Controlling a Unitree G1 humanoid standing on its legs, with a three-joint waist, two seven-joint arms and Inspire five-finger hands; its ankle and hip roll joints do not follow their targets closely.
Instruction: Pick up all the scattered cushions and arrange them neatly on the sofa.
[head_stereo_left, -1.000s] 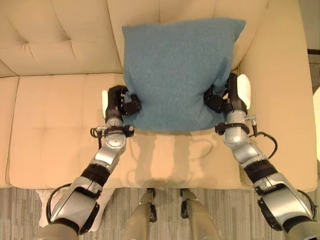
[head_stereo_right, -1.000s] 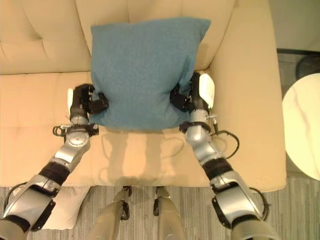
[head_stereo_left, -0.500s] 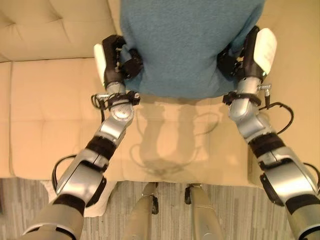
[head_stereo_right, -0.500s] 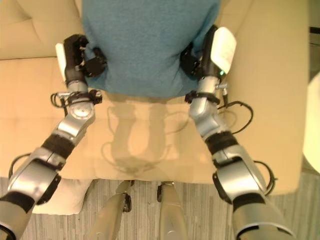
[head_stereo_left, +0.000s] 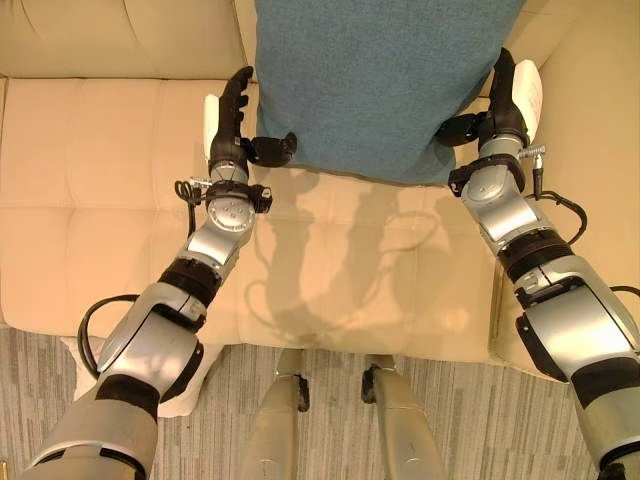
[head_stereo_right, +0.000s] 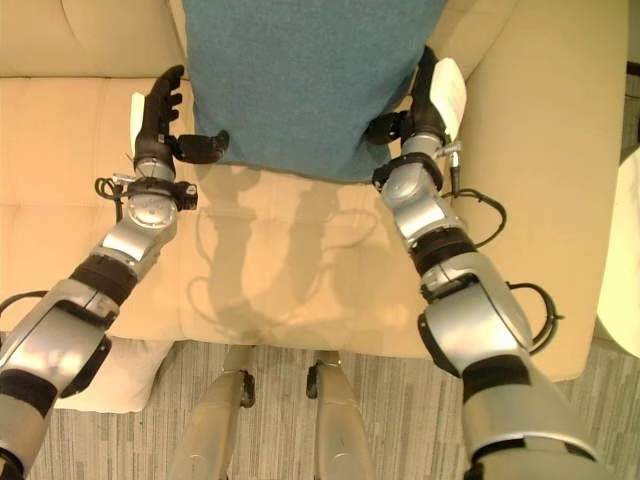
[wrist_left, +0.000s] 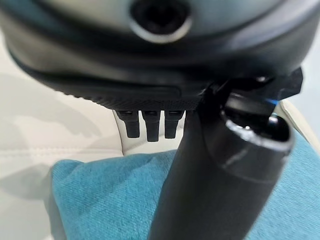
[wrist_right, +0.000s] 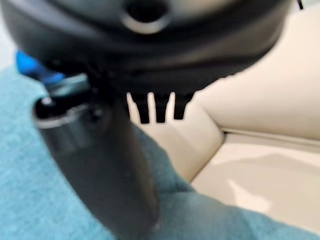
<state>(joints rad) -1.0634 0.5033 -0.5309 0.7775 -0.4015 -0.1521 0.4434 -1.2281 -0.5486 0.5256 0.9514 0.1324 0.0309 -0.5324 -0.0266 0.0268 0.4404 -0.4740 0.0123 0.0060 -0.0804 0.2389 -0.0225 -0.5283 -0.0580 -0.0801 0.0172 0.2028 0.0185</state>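
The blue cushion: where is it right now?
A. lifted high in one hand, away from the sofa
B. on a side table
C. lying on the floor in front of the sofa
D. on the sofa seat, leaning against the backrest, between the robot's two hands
D: the blue cushion stands on the sofa against its backrest, with the left hand and right hand at its sides.

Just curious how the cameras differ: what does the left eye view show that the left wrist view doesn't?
Left eye view: the right hand open at the cushion's far side, the floor, and a pale cushion lying on it. Left wrist view: the fingers from very close, straight. Both: the left hand, the blue cushion and the sofa.
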